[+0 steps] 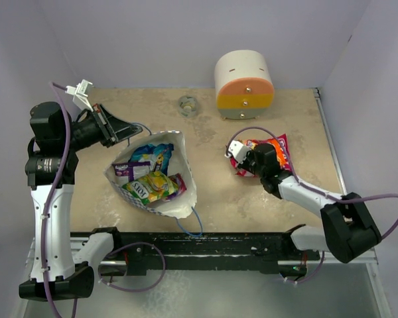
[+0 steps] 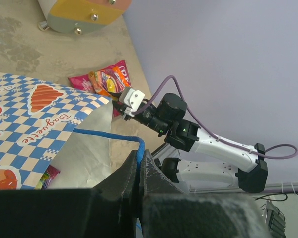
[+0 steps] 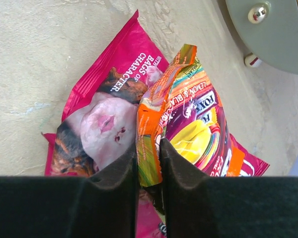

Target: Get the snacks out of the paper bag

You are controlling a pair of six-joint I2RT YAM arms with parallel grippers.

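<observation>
The paper bag (image 1: 187, 173) lies open in the table's middle, cream inside, its blue-and-white checkered outside in the left wrist view (image 2: 35, 124). Several snacks lie in it: a yellow-green packet (image 1: 149, 185), a purple one (image 1: 126, 170), a blue one (image 1: 152, 156). My left gripper (image 1: 109, 126) is shut on the bag's blue cord handle (image 2: 109, 135) at the bag's far left rim, and shows in the left wrist view (image 2: 139, 163). My right gripper (image 1: 242, 159) is slightly open around the edge of an orange-purple candy packet (image 3: 198, 124), which lies over a pink packet (image 3: 104, 109) on the table to the right of the bag.
A rounded cream-orange-yellow drawer box (image 1: 244, 85) stands at the back right. A small round object (image 1: 188, 104) lies at the back middle. A black rail (image 1: 205, 245) runs along the near edge. Walls close the table's back and sides.
</observation>
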